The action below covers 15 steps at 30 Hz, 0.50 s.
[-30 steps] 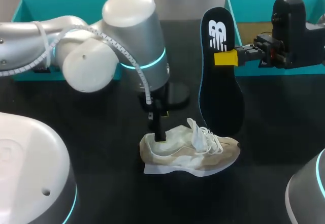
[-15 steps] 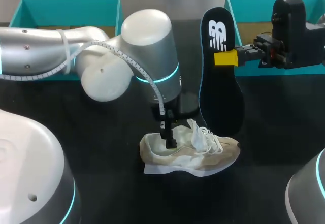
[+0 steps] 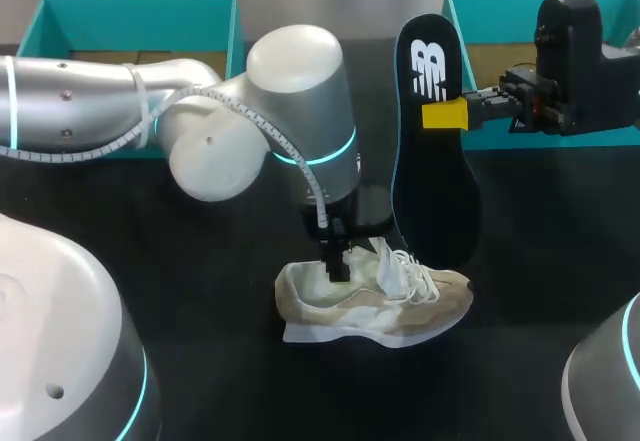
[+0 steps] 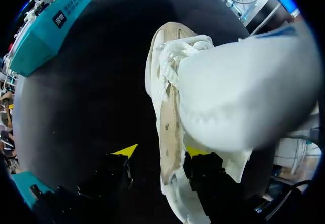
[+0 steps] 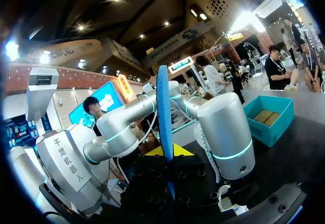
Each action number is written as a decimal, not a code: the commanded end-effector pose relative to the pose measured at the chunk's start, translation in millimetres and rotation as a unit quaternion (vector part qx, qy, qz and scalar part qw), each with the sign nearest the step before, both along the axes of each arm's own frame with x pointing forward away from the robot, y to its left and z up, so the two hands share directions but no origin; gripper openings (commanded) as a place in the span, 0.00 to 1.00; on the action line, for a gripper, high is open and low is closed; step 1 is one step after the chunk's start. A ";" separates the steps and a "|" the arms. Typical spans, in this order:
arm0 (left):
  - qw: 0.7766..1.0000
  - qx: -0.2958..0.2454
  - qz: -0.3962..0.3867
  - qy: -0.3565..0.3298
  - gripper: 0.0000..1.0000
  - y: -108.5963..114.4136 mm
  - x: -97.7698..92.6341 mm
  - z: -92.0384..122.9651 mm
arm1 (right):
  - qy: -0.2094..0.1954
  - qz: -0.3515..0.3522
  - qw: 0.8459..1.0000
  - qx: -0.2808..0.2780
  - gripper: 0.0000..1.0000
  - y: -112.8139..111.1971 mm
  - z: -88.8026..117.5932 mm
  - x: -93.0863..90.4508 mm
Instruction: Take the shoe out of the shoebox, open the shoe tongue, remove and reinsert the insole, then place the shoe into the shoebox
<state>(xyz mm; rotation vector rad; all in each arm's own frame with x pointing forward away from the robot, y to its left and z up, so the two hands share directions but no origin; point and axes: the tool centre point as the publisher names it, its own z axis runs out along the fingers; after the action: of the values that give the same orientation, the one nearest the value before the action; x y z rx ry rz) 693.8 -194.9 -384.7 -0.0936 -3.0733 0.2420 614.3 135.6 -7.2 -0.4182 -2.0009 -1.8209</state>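
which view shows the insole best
The head view: the insole stands upright with its whole black face visible, pinched by the right gripper. The right wrist view shows only its thin blue edge, seen edge-on in that gripper. The left wrist view is filled by the shoe; no insole is clear there.

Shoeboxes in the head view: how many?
2. Left shoebox at the table's back left, behind the left arm; right shoebox at the back right, behind the right gripper holding the insole.
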 end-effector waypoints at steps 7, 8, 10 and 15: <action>1.000 0.006 -0.016 0.002 0.00 -4.8 3.1 -2.9 | 0.001 0.001 1.000 -0.001 0.00 1.8 -0.5 1.3; 1.000 0.006 -0.020 0.001 0.00 -4.7 3.3 -3.1 | 0.001 0.001 1.000 -0.001 0.00 1.8 -0.5 1.3; 1.000 0.004 -0.021 0.001 0.00 -4.0 3.7 -3.3 | 0.001 0.001 1.000 -0.001 0.00 1.8 -0.5 1.3; 0.999 -0.012 -0.037 0.006 0.00 -0.5 4.9 0.3 | 0.001 0.001 1.000 -0.001 0.00 1.8 -0.5 1.3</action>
<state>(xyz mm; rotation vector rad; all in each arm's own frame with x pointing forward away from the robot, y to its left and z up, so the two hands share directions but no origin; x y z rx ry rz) 696.3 -200.0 -385.1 -0.1910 -3.0601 0.2493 614.3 135.6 -7.2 -0.4182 -2.0009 -1.8208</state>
